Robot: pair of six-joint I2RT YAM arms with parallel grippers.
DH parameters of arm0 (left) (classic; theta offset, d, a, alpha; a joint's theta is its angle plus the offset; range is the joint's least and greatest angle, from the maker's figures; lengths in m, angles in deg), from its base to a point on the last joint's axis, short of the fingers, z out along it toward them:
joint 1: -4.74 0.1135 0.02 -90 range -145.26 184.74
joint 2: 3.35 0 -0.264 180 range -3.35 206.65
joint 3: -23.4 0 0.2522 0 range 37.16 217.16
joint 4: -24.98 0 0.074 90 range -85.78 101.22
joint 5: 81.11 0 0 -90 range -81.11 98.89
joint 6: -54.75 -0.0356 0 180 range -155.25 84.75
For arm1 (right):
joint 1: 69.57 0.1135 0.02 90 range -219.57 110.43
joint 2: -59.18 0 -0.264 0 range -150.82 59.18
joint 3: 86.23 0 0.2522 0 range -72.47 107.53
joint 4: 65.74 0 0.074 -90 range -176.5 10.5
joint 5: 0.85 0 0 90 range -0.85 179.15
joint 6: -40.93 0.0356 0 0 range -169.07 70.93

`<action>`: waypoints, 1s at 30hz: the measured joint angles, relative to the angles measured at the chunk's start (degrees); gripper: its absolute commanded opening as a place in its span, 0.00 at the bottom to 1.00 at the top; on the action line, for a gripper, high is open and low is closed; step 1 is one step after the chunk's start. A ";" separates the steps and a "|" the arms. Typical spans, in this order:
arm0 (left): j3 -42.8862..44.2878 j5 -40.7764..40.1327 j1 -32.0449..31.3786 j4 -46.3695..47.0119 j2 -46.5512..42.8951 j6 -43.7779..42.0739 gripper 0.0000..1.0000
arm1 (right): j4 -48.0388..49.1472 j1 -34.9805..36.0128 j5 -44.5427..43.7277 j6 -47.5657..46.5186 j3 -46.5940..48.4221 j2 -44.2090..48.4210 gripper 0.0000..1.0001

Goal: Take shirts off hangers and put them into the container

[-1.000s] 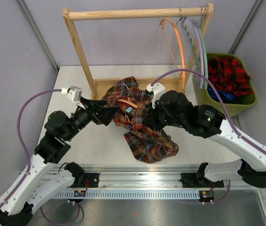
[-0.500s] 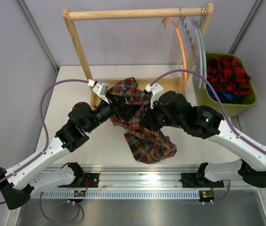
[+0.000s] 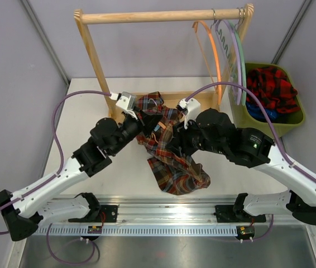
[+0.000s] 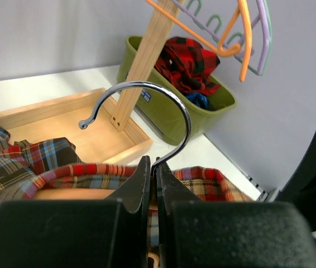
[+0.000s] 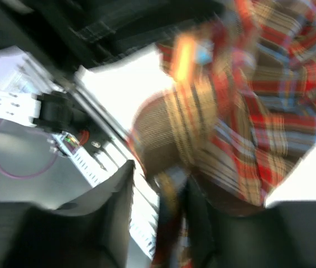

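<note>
The brown, navy and orange-red tartan shirt is held up bunched above the table between both arms, still on its hanger. My left gripper is shut on that hanger's metal hook, right at the base of the hook above the collar. My right gripper is at the shirt's right side. In its blurred wrist view its jaws stand apart, with a strand of the shirt hanging against one finger. The red-and-black shirt lies in the olive-green container at the far right.
The wooden rack's rail spans the back, and its shallow tray lies behind the shirt. Empty orange, lilac and pale green hangers hang at the rail's right end, beside the container.
My left arm swung in from the left to the shirt's collar and its gripper closed on the hanger hook. The right gripper's jaws have eased apart a little.
</note>
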 measured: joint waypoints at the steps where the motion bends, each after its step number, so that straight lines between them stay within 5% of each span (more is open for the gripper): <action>1: 0.48 0.00 -0.35 -0.48 0.55 -0.33 0.00 | 0.81 0.11 0.31 -0.22 0.02 0.11 0.61; 5: 2.05 -0.52 -1.27 -2.01 3.98 -1.27 0.00 | 1.77 0.66 1.05 0.02 0.17 0.31 0.70; 22: 33.90 -9.49 -0.72 -15.43 24.22 -10.73 0.00 | -2.82 1.84 -0.07 3.67 -4.66 11.47 0.70; 30: 39.60 -13.92 -1.01 -22.47 26.64 -13.18 0.00 | -1.27 1.84 -0.83 4.66 -7.91 11.89 0.68</action>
